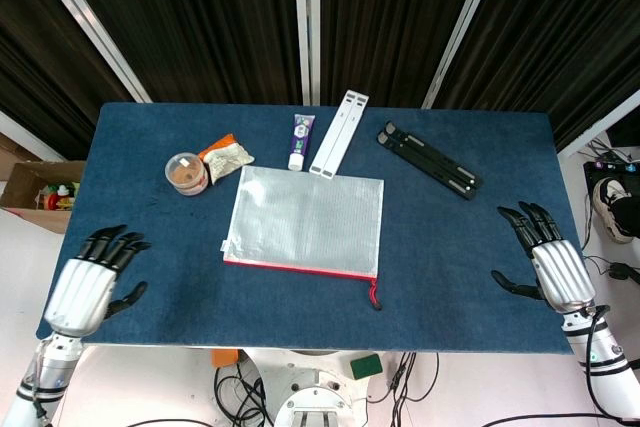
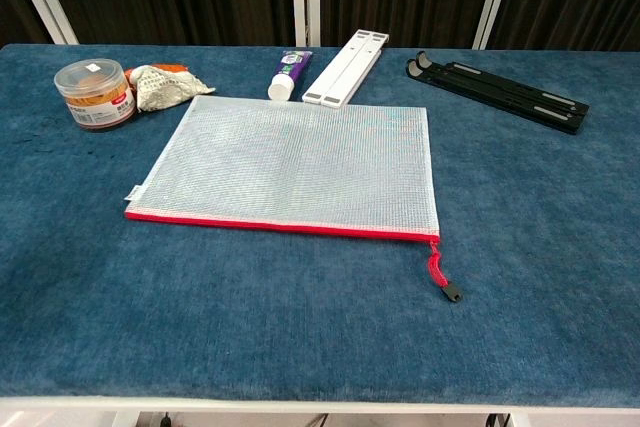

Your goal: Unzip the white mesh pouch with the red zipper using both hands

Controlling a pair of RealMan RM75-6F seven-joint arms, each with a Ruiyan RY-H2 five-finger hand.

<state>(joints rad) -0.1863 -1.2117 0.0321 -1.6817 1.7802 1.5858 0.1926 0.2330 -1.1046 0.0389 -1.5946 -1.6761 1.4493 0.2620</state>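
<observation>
The white mesh pouch lies flat in the middle of the blue table, also seen in the chest view as the pouch. Its red zipper runs along the near edge, zipper, and looks closed. The red pull tab hangs off the near right corner, pull tab. My left hand hovers over the near left table corner, fingers spread, holding nothing. My right hand is over the near right edge, fingers apart and empty. Neither hand shows in the chest view.
Behind the pouch stand a round plastic jar, a crumpled packet, a small tube, a white folding stand and a black folding stand. A cardboard box sits off the left side.
</observation>
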